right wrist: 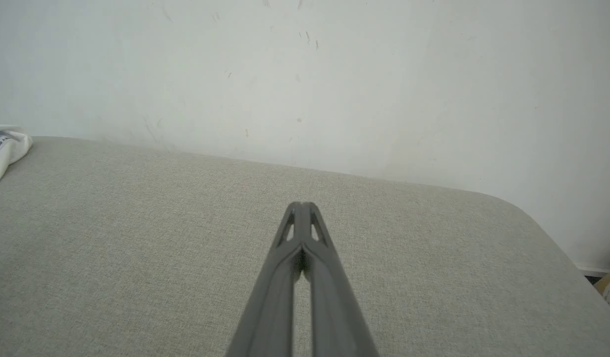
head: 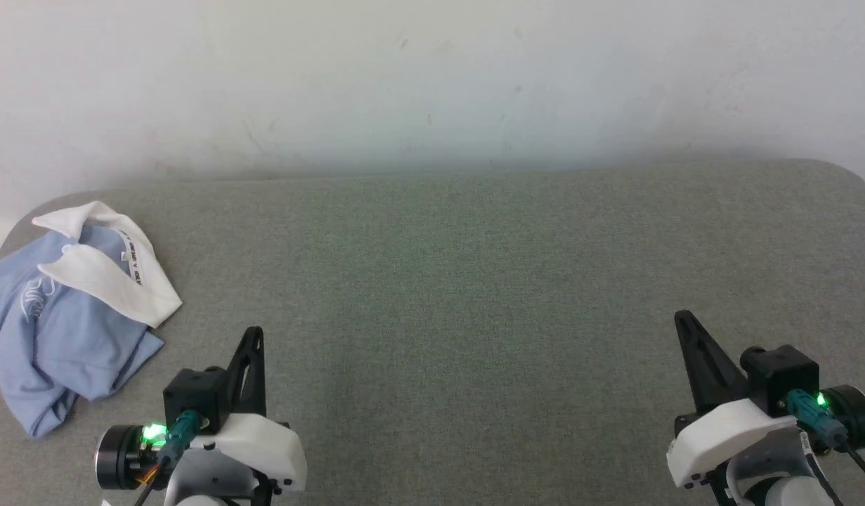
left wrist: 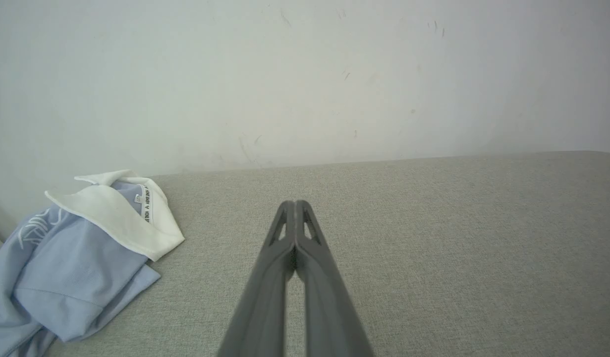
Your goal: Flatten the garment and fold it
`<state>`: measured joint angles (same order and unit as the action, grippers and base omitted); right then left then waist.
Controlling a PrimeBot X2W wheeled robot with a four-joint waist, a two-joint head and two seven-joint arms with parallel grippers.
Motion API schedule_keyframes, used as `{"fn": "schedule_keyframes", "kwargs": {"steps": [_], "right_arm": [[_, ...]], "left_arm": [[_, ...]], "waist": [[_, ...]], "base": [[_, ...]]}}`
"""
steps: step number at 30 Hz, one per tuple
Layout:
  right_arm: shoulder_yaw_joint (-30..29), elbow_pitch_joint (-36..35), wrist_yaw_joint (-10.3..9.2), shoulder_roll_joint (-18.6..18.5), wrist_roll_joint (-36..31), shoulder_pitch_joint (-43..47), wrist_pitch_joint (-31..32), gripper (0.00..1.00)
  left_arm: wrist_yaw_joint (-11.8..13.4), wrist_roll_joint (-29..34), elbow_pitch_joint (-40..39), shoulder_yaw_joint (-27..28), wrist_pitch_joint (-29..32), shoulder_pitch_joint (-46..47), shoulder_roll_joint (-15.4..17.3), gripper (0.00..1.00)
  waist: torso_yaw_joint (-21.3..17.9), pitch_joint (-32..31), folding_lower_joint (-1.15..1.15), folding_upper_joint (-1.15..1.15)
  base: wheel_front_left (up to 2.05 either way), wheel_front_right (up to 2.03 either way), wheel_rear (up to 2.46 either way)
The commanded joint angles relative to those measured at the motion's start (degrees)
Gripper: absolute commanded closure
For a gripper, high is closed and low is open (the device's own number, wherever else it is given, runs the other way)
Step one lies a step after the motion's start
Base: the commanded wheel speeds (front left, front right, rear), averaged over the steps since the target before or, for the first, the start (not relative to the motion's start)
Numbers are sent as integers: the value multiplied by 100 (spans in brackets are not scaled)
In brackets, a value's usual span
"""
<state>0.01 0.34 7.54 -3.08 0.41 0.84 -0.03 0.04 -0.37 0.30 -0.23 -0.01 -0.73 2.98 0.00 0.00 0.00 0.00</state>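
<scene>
The garment (head: 60,330), a light blue polo shirt with a white collar and a white script logo, lies crumpled at the far left of the grey table. In the left wrist view the garment (left wrist: 72,267) is at the lower left, and the right wrist view catches a bit of its white collar (right wrist: 2,148) at the left edge. My left gripper (head: 255,332) is shut and empty, hovering just right of the shirt, fingertips together (left wrist: 295,203). My right gripper (head: 681,318) is shut and empty far to the right (right wrist: 301,204).
The grey fabric-covered table (head: 474,281) stretches wide between the grippers. A white wall (head: 432,84) rises right behind its far edge. The table's rounded right corner (right wrist: 542,218) drops off at the back by the wall. The shirt hangs close to the left edge.
</scene>
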Motion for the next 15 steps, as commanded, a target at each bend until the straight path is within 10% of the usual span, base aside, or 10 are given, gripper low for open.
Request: {"fn": "schedule_keyframes", "kwargs": {"steps": [1,15], "right_arm": [[-1,-34,-5,21,-41,-84,3,100],[-1,-34,-5,21,-41,-84,3,100]], "left_arm": [[-4,37,-30,23,1,73,-11,100],[-4,37,-30,23,1,73,-11,100]], "waist": [[0,0,0,0],[0,0,0,0]], "base": [[0,0,0],[0,0,0]]}}
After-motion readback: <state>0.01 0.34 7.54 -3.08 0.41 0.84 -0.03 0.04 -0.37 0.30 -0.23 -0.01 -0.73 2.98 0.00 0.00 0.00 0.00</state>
